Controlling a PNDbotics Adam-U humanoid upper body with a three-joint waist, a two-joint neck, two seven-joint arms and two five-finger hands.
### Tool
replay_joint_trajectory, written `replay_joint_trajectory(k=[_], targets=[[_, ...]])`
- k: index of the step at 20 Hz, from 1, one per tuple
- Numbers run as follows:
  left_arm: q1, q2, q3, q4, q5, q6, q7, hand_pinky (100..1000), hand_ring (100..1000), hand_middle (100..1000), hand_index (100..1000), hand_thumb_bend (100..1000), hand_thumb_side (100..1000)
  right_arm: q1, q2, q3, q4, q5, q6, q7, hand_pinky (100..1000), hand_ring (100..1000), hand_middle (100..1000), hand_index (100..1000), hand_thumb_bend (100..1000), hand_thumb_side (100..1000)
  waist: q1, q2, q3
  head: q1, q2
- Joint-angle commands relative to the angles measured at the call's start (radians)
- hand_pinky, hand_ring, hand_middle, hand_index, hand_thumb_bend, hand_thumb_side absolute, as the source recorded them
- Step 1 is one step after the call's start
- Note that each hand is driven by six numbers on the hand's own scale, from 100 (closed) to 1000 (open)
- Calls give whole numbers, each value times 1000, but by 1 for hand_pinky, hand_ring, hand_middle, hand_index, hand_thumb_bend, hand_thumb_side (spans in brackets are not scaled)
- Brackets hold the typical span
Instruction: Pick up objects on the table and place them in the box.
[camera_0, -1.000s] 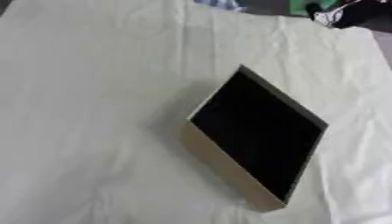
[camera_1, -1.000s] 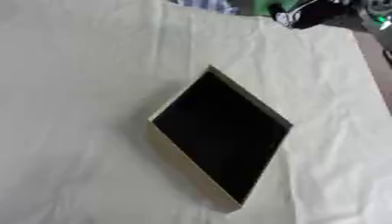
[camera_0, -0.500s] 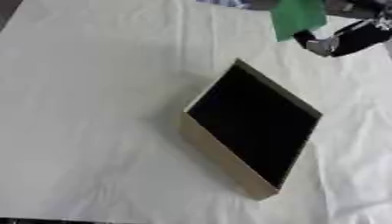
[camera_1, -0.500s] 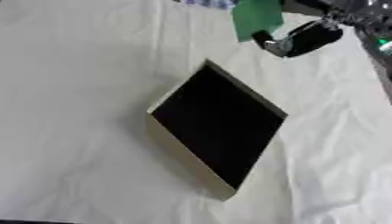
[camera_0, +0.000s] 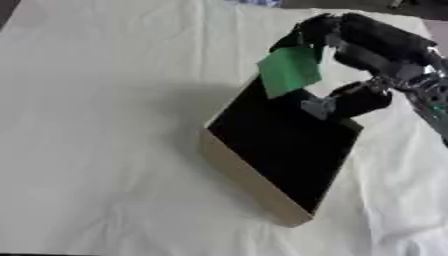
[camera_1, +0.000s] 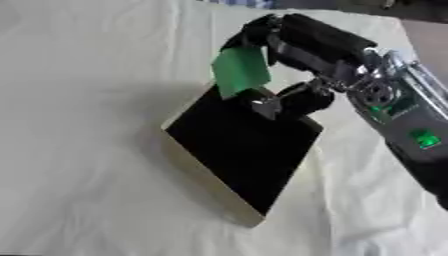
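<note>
Overhead, the right robot hand (camera_1: 302, 47) comes in from the upper right, fingers curled down over a green block (camera_1: 240, 70) and pinching it by its top edge, thumb (camera_1: 297, 101) bent below. That block hangs above the far corner of the box (camera_0: 262, 185), a shallow tan-sided tray with a black inside, set corner-on to the camera on the worktop (camera_0: 96, 100), which is draped in wrinkled cream cloth. No left robot hand shows.
</note>
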Motion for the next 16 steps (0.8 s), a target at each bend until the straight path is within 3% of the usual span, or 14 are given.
replay_joint_trajectory(k=[1,7,8,9,16], targets=[[-3,7,12,-19,-3,1,3,599,649,623,795,100,712,-2,6,3,-20,57,6,-14,489,619,375,667,100,100,7,-16,-2,3,-6],[-7,1,12,-19,-5,2,2,596,646,621,794,100,720,69,53,43,-20,114,30,0,488,621,381,667,100,136,5,2,6,9,-9],[-9,0,11,-19,-4,2,1,596,646,621,794,100,720,85,58,51,-20,122,32,4,491,623,380,668,100,100,4,4,7,9,-8],[-10,-1,10,-19,-3,2,0,596,645,621,794,100,720,99,61,61,-20,130,32,10,493,625,387,667,100,145,4,7,9,9,-9],[-15,-3,10,-19,-5,2,-2,596,645,621,794,100,721,155,71,100,-20,161,24,43,509,638,406,668,100,184,1,17,19,4,-14]])
